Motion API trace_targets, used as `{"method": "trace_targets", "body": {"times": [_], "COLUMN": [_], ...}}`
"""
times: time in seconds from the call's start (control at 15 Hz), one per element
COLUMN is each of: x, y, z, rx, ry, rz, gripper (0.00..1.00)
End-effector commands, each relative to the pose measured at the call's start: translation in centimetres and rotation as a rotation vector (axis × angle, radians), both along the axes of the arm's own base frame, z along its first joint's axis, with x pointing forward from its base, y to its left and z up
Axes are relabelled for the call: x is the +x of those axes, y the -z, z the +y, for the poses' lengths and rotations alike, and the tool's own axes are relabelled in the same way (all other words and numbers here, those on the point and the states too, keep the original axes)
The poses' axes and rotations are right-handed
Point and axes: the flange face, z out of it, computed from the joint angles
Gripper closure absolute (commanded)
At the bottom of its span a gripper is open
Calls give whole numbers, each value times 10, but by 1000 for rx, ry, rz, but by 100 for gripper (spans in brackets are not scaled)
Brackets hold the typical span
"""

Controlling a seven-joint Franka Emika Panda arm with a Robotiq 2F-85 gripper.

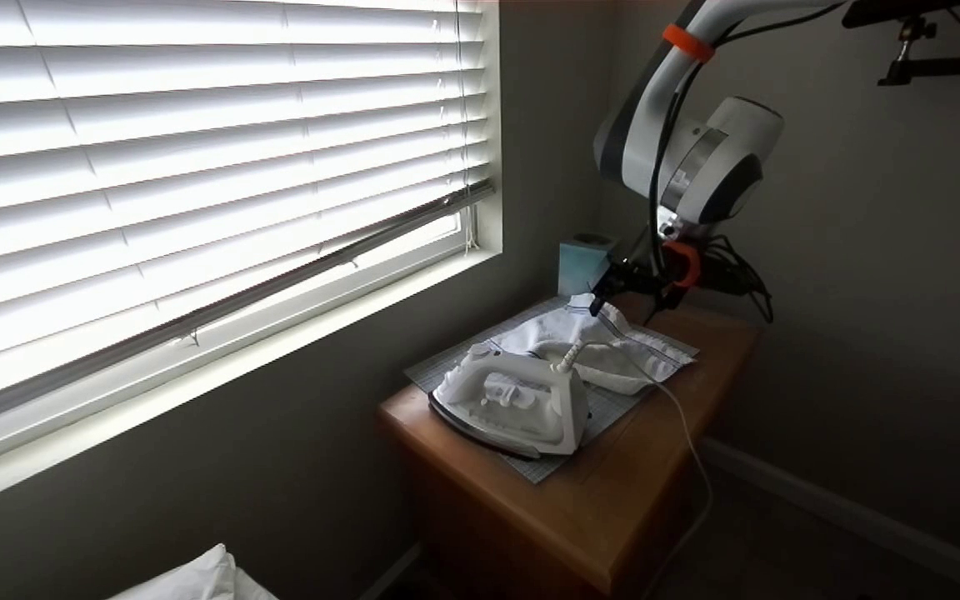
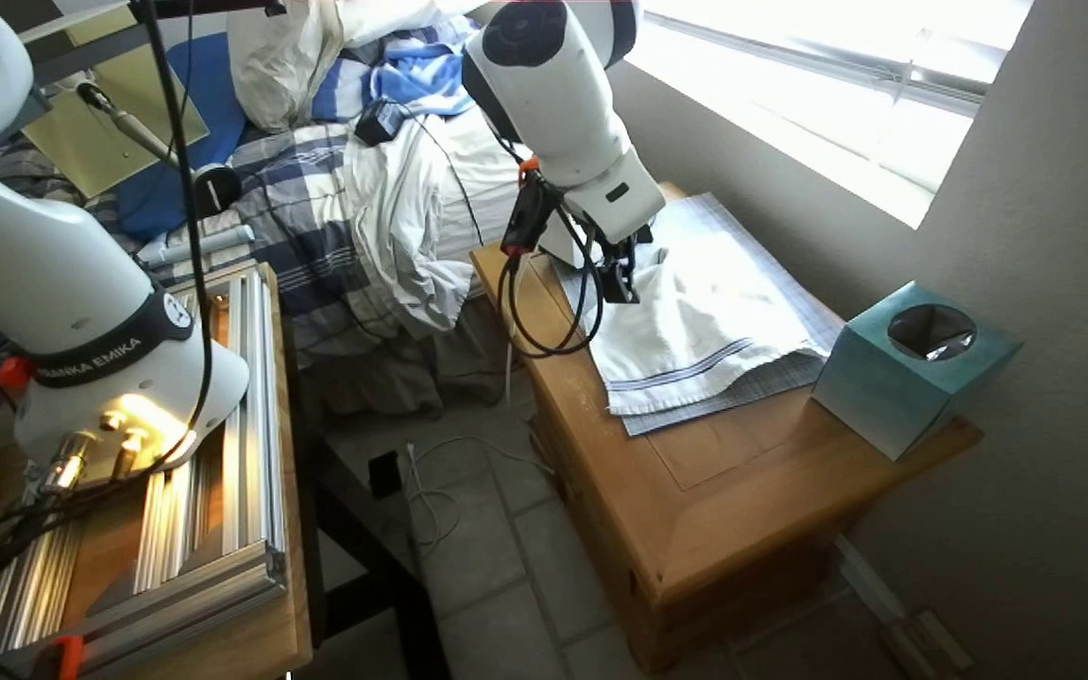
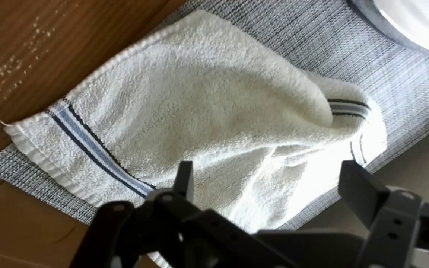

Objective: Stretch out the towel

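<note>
The white towel with dark blue stripes lies rumpled on a grey woven mat; it shows in both exterior views (image 1: 551, 332) (image 2: 681, 326) and in the wrist view (image 3: 214, 96). Its striped left end is fairly flat in the wrist view. Its right end is folded over and bunched, with a ridge across the middle. My gripper (image 3: 268, 176) is open and empty, its fingers apart above the towel's lower part. In both exterior views the gripper (image 1: 623, 310) (image 2: 627, 272) hangs low over the towel. There is no contact with the cloth. Part of the towel is hidden behind the fingers.
A white iron (image 1: 513, 400) stands on the mat (image 3: 292, 37) beside the towel, its cord (image 1: 688, 433) running off the wooden table (image 2: 723, 510). A teal tissue box (image 2: 903, 368) stands at a table corner. A wall and window (image 1: 222, 167) run along the table's side.
</note>
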Motion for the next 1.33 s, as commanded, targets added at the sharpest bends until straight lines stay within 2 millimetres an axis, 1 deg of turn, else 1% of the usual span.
{"method": "trace_targets", "body": {"times": [0.0, 0.13, 0.47, 0.67, 0.8, 0.93, 1.07, 1.27], "x": [0, 0, -4, -11, -14, -15, -16, -13], "y": [-1, -1, 15, 30, 34, 35, 40, 42], "z": [-2, -5, 34, 49, 50, 50, 52, 54], "rx": [-1, -3, -33, -100, -218, -295, -316, -266], "ry": [2, 7, -88, -96, -80, -76, -91, -96], "rz": [-1, -2, 34, 67, 75, 76, 85, 82], "gripper": [0, 0, 0, 0, 0, 0, 0, 0]}}
